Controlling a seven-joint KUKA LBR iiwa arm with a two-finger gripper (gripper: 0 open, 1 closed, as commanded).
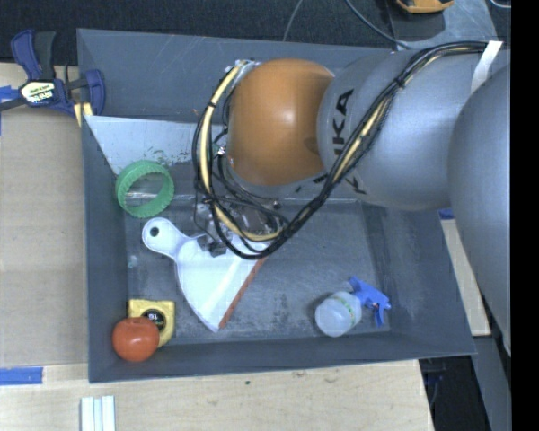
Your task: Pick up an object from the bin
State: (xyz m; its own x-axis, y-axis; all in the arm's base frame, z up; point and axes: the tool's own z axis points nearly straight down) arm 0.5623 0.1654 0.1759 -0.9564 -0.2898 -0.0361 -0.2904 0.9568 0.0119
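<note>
The gripper hangs over the white scoop, by its handle end, apparently mid-approach; whether it is spread or closed cannot be told, and it likely must next descend and clamp the scoop.

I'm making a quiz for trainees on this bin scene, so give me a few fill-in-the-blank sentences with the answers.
1. The ring near the upper left corner of the bin is ____ in colour.
2. Under the tool lies a scoop that is mainly ____.
3. The spray bottle has a ____ trigger.
4. The red ball sits in the bin's lower ____ corner.
Missing words: green; white; blue; left.
</note>
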